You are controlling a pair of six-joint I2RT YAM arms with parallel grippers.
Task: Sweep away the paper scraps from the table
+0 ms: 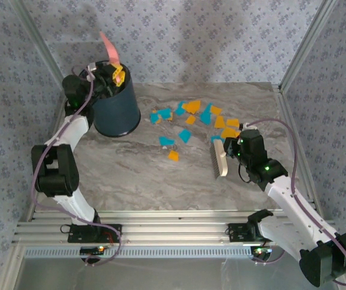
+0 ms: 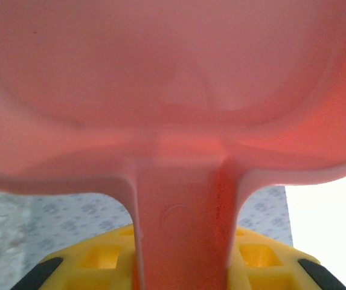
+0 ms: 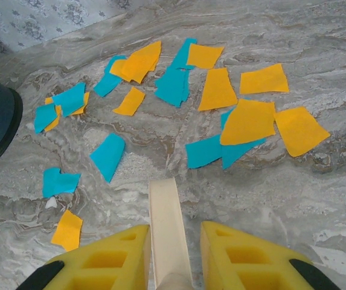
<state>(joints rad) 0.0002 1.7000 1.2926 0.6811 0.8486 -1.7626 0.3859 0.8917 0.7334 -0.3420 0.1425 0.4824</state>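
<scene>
Dustpan (image 2: 173, 90) tight in left fingers (image 2: 100, 260), brush (image 3: 166, 223) tight in right fingers (image 3: 109, 260) near paper scraps (image 3: 248, 121).

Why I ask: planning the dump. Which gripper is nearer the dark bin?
Left. The left gripper, holding the pink dustpan, sits at the rim of the bin; the right gripper, gripping the brush, is beside the paper scraps.

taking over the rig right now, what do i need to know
Left gripper: shut on the handle of the pink dustpan, up at the dark bin.
Right gripper: shut on the brush, well above the table, just right of the paper scraps.
Done: both tools in hand.
Left: scraps lie scattered mid-table; sweep them into the dustpan, then bin.
</scene>
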